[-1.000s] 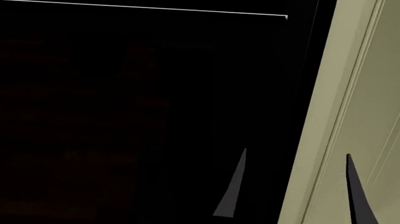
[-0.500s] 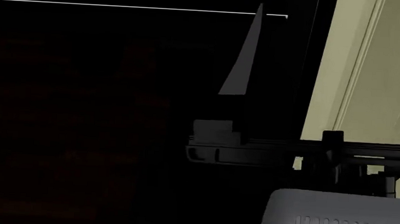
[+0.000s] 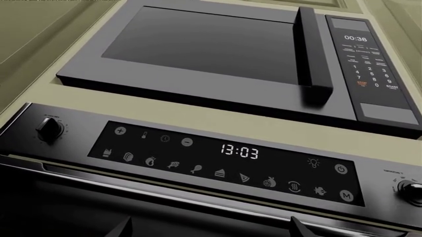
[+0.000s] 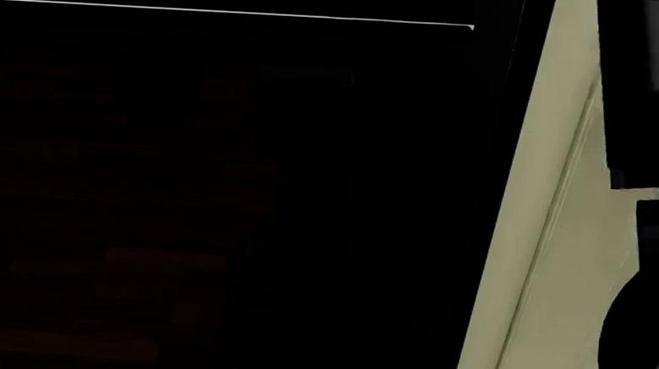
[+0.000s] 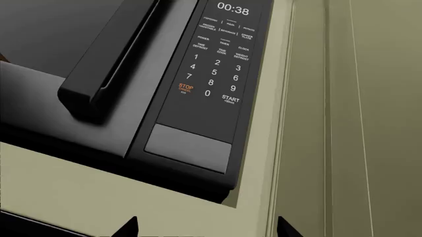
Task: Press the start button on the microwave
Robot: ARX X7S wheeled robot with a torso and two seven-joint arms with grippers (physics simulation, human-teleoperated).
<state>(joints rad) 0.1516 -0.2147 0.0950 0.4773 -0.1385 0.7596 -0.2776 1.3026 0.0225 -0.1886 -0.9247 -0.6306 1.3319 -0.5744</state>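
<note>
The oven front fills most of the head view as a near-black face with one thin pale line on top. In the left wrist view the microwave (image 3: 218, 44) sits in cream cabinetry with a vertical handle (image 3: 313, 54) and a keypad (image 3: 370, 64). In the right wrist view the keypad reads 00:38 and the START button (image 5: 230, 98) is at its lower right beside the STOP button (image 5: 186, 87). My right gripper (image 5: 207, 228) is open and empty, its tips over the cream strip below the keypad. My left gripper (image 3: 211, 229) is open and empty in front of the oven.
An oven control panel (image 3: 224, 160) showing 13:03, with a knob (image 3: 50, 129) at each end, sits under the microwave. Cream cabinet fronts (image 4: 558, 247) flank the microwave on the right. A dark part of my right arm (image 4: 654, 278) covers the head view's right edge.
In the head view my right gripper rose from the bottom edge past the oven front and its fingers left the frame. Only a dark arm outline stays at the right edge.
</note>
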